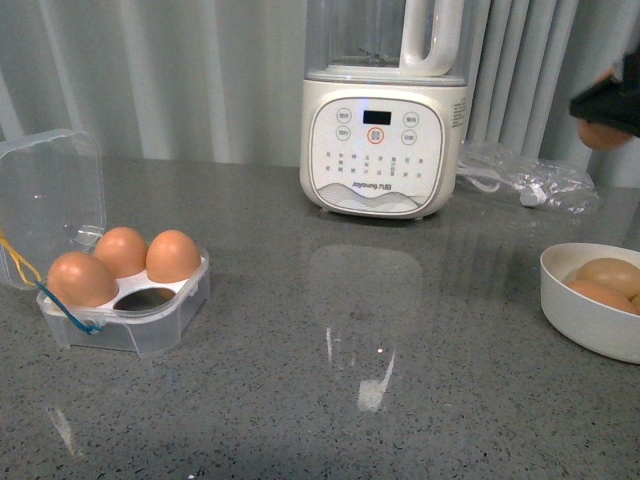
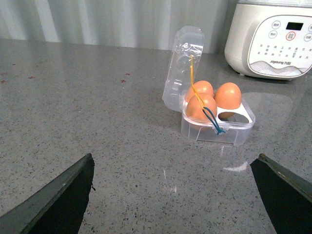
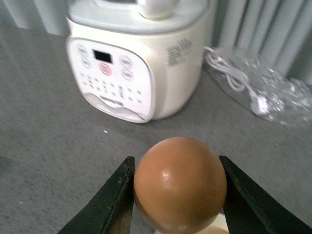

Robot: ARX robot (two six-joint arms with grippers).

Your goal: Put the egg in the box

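Pinching smooth orange-brown hen's egg (image 3: 180,187), right gripper (image 1: 612,100) hangs at 2 o'clock; round white bowl (image 1: 585,318) at 4 o'clock. Square clear-plastic egg box (image 1: 150,330) at 8 o'clock, clear lid (image 1: 50,200) open, three eggs (image 1: 122,250) seated. Left gripper (image 2: 174,158) jaws spread wide.

A white blender (image 1: 384,150) stands on the grey counter (image 1: 300,400). A bagged cable (image 1: 530,180) lies beside it, a bowl (image 1: 572,305) nearer.

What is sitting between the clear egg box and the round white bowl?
Nothing: in the front view only bare grey speckled countertop lies between the clear plastic egg box and the round white bowl. The white blender stands further back.
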